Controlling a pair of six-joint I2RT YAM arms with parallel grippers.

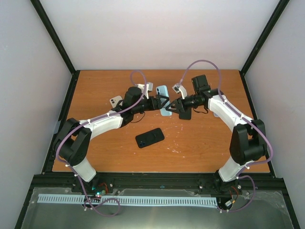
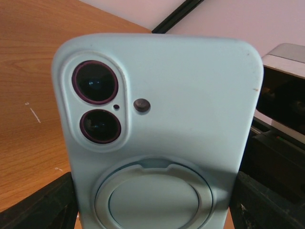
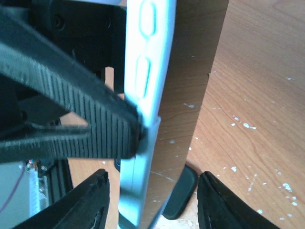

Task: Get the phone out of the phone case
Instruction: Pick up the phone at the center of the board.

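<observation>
Silicone-looking pale blue phone case (image 1: pixel 162 90), phone (image 2: pixel 95 82) inside, mid-frame above table (image 1: pixel 200 143), left gripper (image 1: pixel 161 104) clamped across its width, right gripper (image 1: pixel 172 106) spread astride one edge; probably flexible, slick: peel at corner.

Soft, even light fills the top view. The white walls (image 1: pixel 157 33) are bright, and the arms (image 1: pixel 105 121) cast only faint shadows on the table (image 1: pixel 200 143). The frame posts (image 1: pixel 55 38) lean outward toward the corners, a wide-lens bend. Just ahead of the left gripper (image 2: pixel 152 210) the phone case (image 2: pixel 190 105) is fairly sharp. Its lenses (image 2: pixel 95 82) catch small glints and shade lies over its lower half. The fingers (image 2: pixel 43 205) beside it are dark and soft. Between the fingers of the right gripper (image 3: pixel 152 191) the case edge is blown out white. A ribbed finger (image 3: pixel 86 114) close by blurs, while the speckled table beyond stays crisp.
</observation>
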